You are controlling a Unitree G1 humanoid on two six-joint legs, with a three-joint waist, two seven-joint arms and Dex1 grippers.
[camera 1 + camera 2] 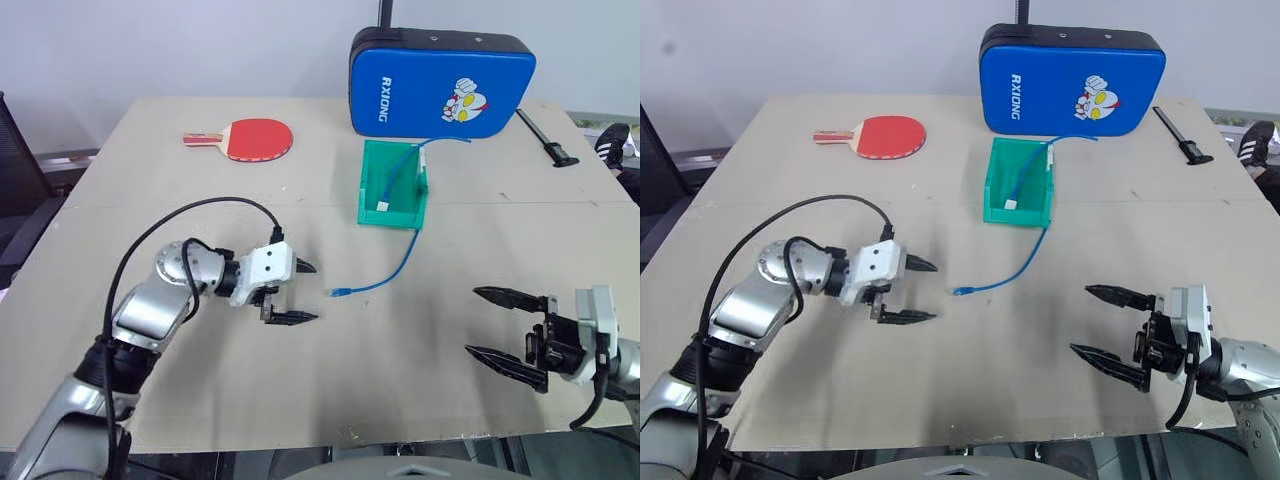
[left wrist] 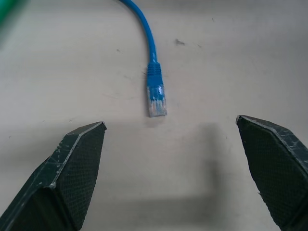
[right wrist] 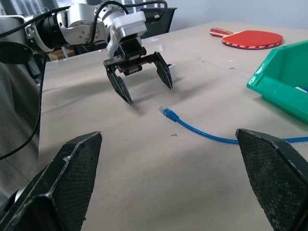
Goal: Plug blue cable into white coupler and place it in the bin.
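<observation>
The blue cable (image 1: 385,277) lies on the table, its free plug (image 2: 156,98) pointing toward my left gripper (image 1: 308,292). That gripper is open a short way from the plug, with nothing between its fingers. From the plug the cable curves back to the teal bin (image 1: 372,178) and goes out of sight under its front right corner. A small white block, the white coupler (image 1: 383,207), rests on the bin's floor at the end of a blue strand. My right gripper (image 1: 475,320) hovers open and empty at the near right, its fingers aimed toward the plug (image 3: 168,114) and the left gripper (image 3: 150,95).
A red table tennis paddle (image 1: 250,138) lies at the back left. A big blue padded case (image 1: 440,85) stands behind the bin. A black tool (image 1: 548,140) lies at the back right. The table's front edge runs just below both arms.
</observation>
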